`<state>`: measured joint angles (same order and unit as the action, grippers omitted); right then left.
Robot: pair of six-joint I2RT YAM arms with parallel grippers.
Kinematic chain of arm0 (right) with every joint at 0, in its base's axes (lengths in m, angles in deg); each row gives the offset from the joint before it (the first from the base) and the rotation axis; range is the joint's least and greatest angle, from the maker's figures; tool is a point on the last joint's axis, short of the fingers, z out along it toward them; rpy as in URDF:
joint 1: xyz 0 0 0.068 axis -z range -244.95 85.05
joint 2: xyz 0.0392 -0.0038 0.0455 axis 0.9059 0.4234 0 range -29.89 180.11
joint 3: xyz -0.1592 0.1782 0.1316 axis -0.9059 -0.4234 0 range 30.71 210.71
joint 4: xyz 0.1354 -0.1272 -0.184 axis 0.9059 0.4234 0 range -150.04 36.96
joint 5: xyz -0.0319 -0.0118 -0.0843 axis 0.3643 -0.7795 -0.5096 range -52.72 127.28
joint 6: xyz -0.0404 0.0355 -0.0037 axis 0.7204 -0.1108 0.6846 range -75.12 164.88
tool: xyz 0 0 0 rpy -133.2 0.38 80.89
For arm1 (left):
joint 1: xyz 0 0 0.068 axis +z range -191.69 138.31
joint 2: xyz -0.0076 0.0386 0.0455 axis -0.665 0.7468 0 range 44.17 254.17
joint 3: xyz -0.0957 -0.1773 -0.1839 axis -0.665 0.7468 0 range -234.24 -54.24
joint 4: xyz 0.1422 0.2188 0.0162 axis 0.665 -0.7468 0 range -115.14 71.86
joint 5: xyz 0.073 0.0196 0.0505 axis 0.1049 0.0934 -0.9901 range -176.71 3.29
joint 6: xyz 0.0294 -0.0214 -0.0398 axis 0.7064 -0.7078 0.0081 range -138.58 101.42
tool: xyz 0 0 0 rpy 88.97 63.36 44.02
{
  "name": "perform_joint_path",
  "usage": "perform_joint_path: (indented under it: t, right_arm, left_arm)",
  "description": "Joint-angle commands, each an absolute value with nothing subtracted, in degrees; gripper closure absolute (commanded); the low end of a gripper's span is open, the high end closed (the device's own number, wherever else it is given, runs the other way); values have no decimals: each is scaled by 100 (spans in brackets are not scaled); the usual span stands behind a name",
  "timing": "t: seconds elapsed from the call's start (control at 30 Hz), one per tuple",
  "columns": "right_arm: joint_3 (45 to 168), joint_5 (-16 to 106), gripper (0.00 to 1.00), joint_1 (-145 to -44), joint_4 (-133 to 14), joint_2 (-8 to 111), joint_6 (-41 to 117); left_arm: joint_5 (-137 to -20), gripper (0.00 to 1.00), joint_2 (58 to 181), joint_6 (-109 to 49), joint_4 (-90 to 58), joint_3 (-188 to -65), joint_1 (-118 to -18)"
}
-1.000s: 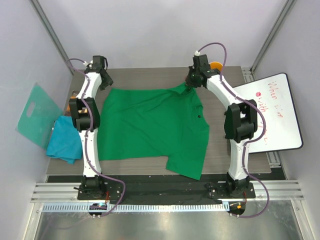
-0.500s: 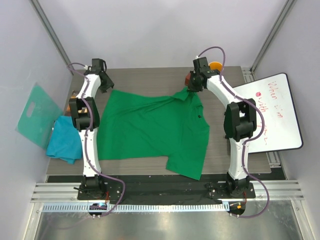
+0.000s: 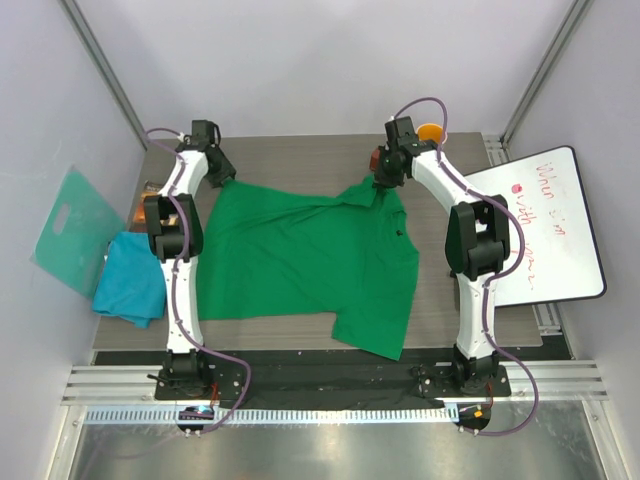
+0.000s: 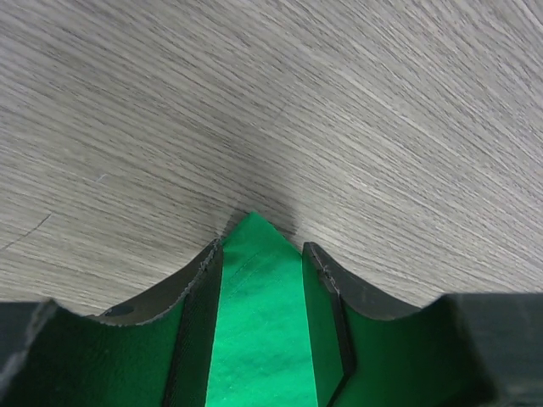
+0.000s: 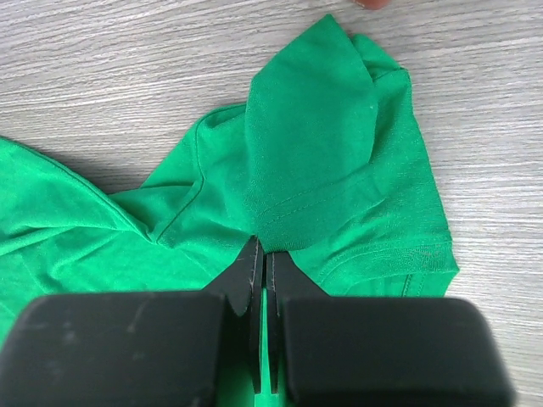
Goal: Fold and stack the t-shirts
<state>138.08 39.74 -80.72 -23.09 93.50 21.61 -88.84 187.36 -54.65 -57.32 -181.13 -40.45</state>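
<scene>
**Top external view.** Count: two t-shirts, two grippers, one board, one whiteboard.
- The green t-shirt (image 3: 300, 260) is bright and plain. It lies spread over the wooden table (image 3: 300, 155), rumpled along its far edge, with one sleeve hanging toward the near edge.
- The left gripper (image 3: 224, 176) sits at the shirt's far left corner. The right gripper (image 3: 380, 182) sits at its far right sleeve. The body of the cloth extends nearward from both.
- The teal-blue t-shirt (image 3: 130, 280) lies folded, well apart from the left gripper, on its outer and nearer side. It is beside a flat teal board (image 3: 72, 230).
- The whiteboard (image 3: 545, 230) lies outward of the right arm.

**Left wrist view.** One shirt corner.
- The green cloth fills the gap between the two fingers (image 4: 199, 288). Its pointed tip reaches just past the fingertips, over bare table.
- The jaws stand partway apart. Whether they clamp the cloth cannot be told.

**Right wrist view.** One sleeve.
- The right gripper's jaws are closed tight on a fold of the green shirt at the sleeve seam.
- The sleeve lies folded over ahead of the fingertips, hem stitching showing.
</scene>
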Motion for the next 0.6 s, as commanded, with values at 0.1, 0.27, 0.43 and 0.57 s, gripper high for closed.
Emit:
perform_joint_path:
  t: [0.1, 0.27, 0.43, 0.57]
  right_arm:
    - [14154, 4009, 99, -8077, -2251, 9280, 2176]
    - [14207, 3992, 99, -8077, -2207, 9263, 2168]
    - [14128, 3913, 99, -8077, -2198, 9184, 2185]
    - [14163, 3799, 99, -8059, -2198, 9140, 2273]
  left_arm:
    - [-8733, 63, 18919, -5523, -5796, -18229, -4045]
    - [-8689, 97, 18857, -5409, -5831, -18212, -4037]
    - [-8811, 100, 18428, -5233, -5726, -17905, -4045]
    - [-9215, 100, 17945, -5075, -5620, -17746, -3993]
